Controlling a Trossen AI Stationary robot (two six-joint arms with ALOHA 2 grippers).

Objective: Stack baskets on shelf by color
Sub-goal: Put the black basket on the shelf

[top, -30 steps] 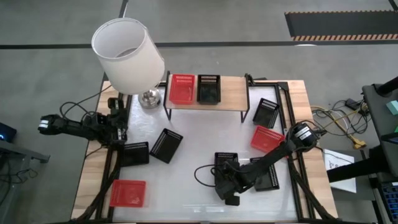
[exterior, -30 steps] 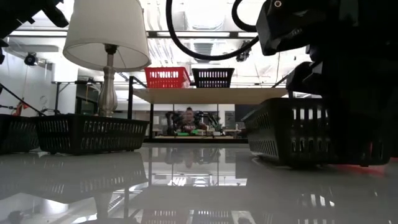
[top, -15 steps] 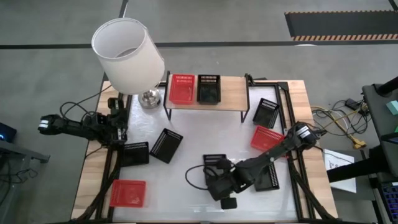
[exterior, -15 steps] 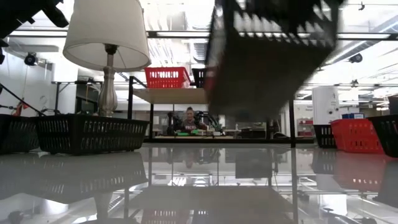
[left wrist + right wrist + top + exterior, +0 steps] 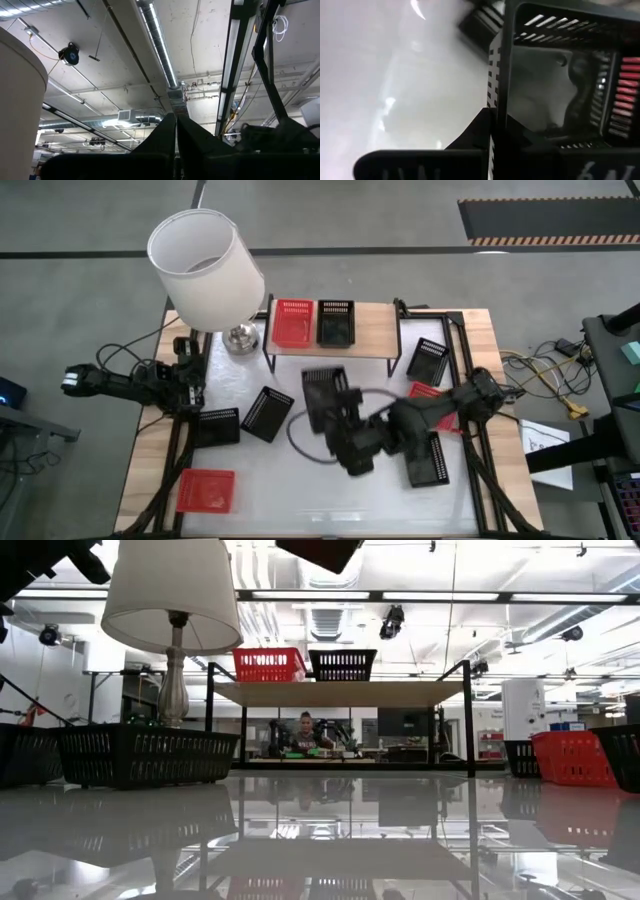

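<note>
Here, right gripper pinching the near rim of a black basket, lifted over mid-table. Just beyond it, the shelf, carrying one red basket and one black basket on top. Off toward the table's left edge, left gripper with fingers pressed together, pointing at the ceiling.

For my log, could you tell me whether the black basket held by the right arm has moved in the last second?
Yes. The black basket, gripped by the right end effector, has travelled from the table's near edge toward the shelf.
</note>
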